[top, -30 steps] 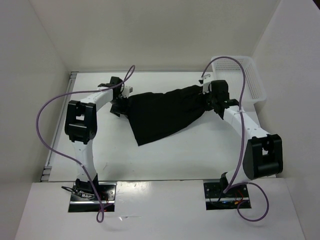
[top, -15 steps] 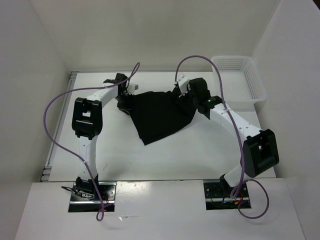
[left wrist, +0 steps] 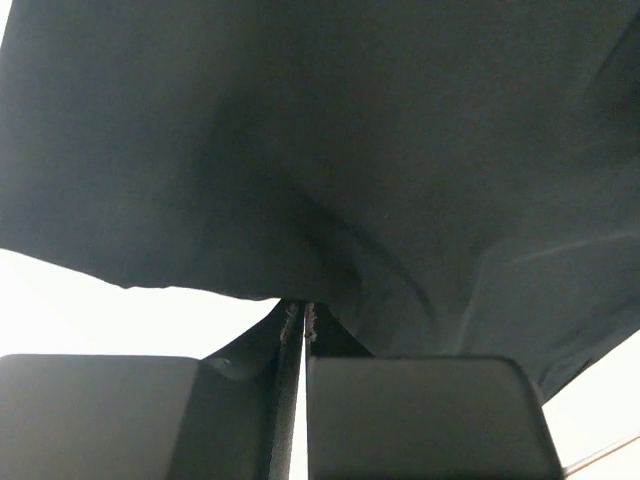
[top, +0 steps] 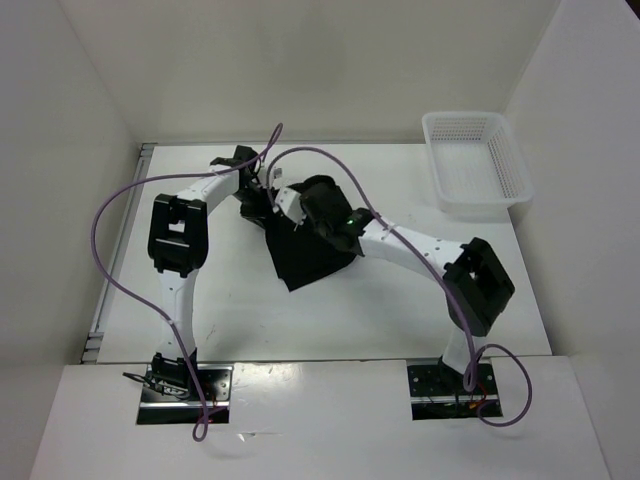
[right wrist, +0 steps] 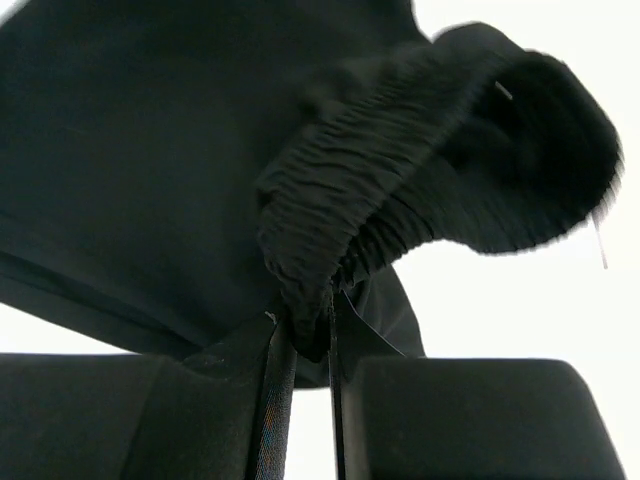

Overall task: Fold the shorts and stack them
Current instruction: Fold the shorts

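The black shorts [top: 312, 258] lie bunched and doubled over at the middle left of the table, one end lifted. My left gripper [top: 255, 203] is at their far left corner. In the left wrist view its jaws [left wrist: 303, 306] are pressed together on the edge of the dark cloth [left wrist: 330, 150]. My right gripper [top: 288, 208] has reached across to just beside the left one. In the right wrist view it [right wrist: 312, 322] is shut on the gathered elastic waistband [right wrist: 380, 190], with the rest of the shorts [right wrist: 150, 150] hanging beyond.
A white mesh basket [top: 470, 205] stands at the far right corner of the white table [top: 400, 300]. White walls close in the sides and back. Purple cables loop over both arms.
My right gripper has swept left across the table with its end of the shorts, folding them over toward the left gripper. The left jaws have closed on the cloth.
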